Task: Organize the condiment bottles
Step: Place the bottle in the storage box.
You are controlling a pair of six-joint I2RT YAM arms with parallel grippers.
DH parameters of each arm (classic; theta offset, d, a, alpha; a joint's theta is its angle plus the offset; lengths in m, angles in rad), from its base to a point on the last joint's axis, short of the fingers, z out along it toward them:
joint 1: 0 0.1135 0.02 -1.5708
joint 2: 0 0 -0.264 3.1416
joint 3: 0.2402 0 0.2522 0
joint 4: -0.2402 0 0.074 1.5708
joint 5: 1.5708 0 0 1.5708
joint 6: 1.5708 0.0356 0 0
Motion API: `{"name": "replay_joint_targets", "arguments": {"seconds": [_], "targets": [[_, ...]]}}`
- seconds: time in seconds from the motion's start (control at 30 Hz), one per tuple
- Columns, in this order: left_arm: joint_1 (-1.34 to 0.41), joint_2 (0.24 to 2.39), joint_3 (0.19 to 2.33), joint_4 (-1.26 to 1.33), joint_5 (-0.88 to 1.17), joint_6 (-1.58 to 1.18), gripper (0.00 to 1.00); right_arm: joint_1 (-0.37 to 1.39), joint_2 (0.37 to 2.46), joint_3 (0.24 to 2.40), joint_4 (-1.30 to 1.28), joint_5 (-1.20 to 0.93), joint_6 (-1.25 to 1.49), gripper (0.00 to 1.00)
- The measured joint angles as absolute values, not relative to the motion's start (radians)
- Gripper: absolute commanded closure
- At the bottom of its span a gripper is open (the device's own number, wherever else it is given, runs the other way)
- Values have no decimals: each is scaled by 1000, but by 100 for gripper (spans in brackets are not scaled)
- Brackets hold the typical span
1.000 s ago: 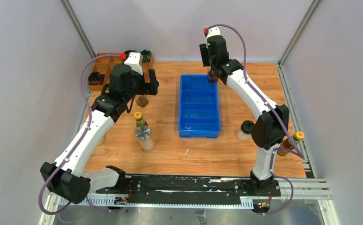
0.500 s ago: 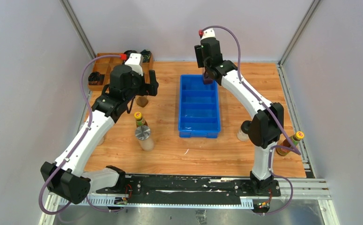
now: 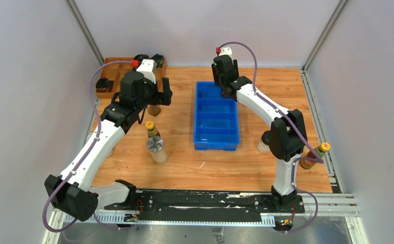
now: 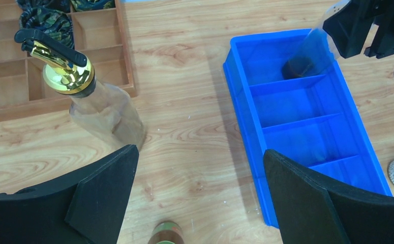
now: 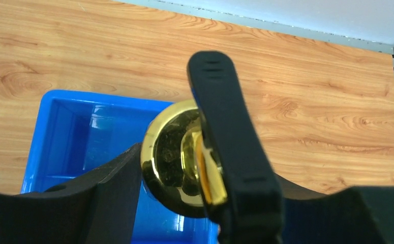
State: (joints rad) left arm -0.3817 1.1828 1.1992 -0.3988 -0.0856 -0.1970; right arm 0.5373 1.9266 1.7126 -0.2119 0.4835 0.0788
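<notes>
Bottle (image 5: 177, 165) in right hand (image 5: 207, 175), at bin (image 4: 241, 122)

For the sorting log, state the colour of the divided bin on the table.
The divided bin is bright blue, clearest in the left wrist view.

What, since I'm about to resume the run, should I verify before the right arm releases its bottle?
1. Right gripper shut on the gold-spouted bottle: ok.
2. Bottle's base inside the far compartment of the blue bin: ok.
3. Base resting on the bin floor: cannot tell.
4. Bottle upright: cannot tell.
5. Left gripper open, away from the bin: ok.
</notes>
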Motion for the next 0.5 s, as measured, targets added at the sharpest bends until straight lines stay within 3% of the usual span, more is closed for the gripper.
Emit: {"name": "replay_joint_targets", "arguments": {"seconds": [0.5], "targets": [[-382,1185,1198,-399,-86,-194,0,537,1867,1536,13,524,162,99]]}}
